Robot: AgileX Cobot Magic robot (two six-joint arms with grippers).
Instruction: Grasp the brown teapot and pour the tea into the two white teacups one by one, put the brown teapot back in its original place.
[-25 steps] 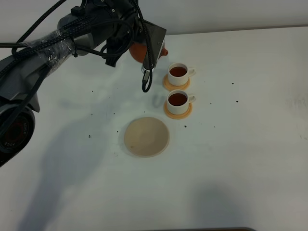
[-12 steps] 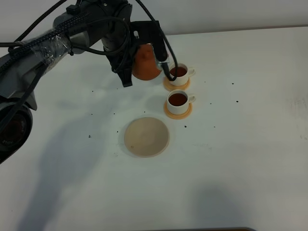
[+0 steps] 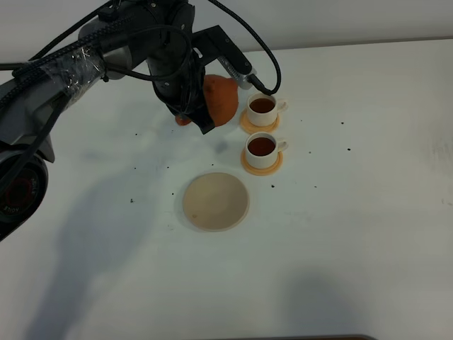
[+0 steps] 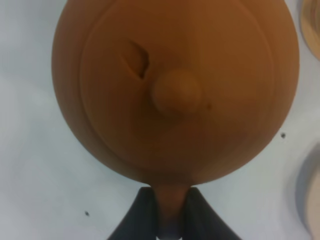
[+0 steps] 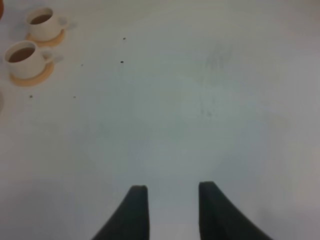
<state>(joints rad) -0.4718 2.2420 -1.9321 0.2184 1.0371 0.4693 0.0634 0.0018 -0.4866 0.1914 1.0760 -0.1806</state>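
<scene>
The brown teapot (image 3: 221,99) hangs above the table just left of the far white teacup (image 3: 263,108). My left gripper (image 3: 196,113) is shut on its handle. In the left wrist view I look down on the teapot's lid and knob (image 4: 176,93), and the handle sits pinched between the two dark fingers (image 4: 142,215). Both white teacups, far (image 5: 42,22) and near (image 3: 262,147), hold dark tea and stand on small orange coasters. The pale tan saucer (image 3: 215,202) lies bare in front of them. My right gripper (image 5: 170,195) is open over bare table, well away from the cups.
The left arm and its cables (image 3: 85,64) stretch across the table's back left. Small dark specks (image 3: 132,201) dot the white tabletop. Orange coasters (image 3: 261,163) sit under the cups.
The left wrist has rolled back and the teapot has swung from behind the gripper into view. It now sits a little lower and nearer. The cups and saucer have not moved.
</scene>
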